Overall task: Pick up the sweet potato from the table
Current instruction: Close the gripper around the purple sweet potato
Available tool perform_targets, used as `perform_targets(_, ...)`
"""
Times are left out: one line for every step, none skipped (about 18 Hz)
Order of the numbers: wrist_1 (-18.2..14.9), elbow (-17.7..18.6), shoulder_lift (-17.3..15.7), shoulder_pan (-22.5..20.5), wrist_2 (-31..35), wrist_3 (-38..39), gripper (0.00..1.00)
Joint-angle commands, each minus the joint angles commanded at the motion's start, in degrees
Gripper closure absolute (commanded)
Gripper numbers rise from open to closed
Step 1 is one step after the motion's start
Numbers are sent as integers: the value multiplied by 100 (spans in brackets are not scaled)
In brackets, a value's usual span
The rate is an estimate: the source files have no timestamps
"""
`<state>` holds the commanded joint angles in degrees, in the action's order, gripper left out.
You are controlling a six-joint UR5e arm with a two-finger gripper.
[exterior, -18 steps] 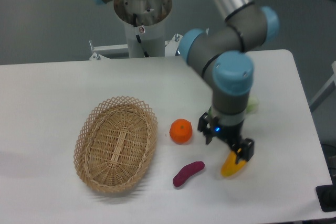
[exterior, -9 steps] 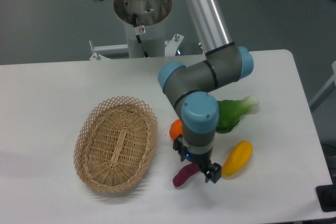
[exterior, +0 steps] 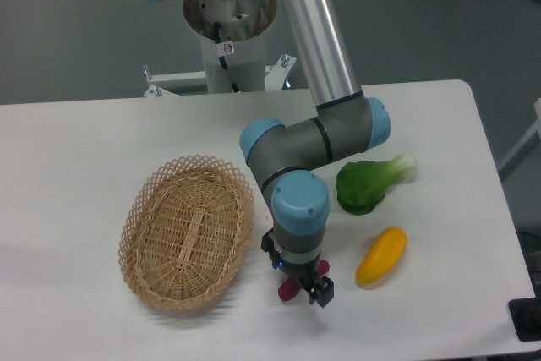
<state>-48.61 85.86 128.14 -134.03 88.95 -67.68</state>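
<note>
White surface (exterior: 84, 141) with rounded corners, grey floor behind and the arm's pedestal (exterior: 228, 31) at its far edge; on it an oval wicker basket (exterior: 188, 232) at left, a green leafy vegetable (exterior: 368, 185) and a yellow elongated fruit (exterior: 381, 255) at right. Arm reaches from the pedestal toward the near edge, wrist folded to point straight down just right of the basket, hiding whatever lies behind it. Hand (exterior: 301, 287) sits low over the sweet potato (exterior: 287, 290), both purple ends showing on either side of the hand; cannot tell whether it grips.
</note>
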Motion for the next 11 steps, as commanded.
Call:
perform_targets(26, 53, -17, 0, 0, 0, 0)
perform_targets(35, 88, -18, 0, 0, 9, 0)
perform_targets(27, 80, -18, 0, 0, 9, 0)
perform_targets(53, 80, -18, 0, 0, 9, 0)
perform_targets(114, 88, -9, 0, 9, 9, 1)
perform_targets(149, 88, -9, 0, 9, 9, 7)
perform_targets(176, 88, -9, 0, 9, 9, 20)
perform_targets(176, 80, -17, 0, 9, 9, 36)
perform_targets(185, 80, -18, 0, 9, 0, 47)
perform_targets(194, 80, -26, 0, 17, 0, 56)
perform_targets(202, 80, -18, 0, 44, 0, 61)
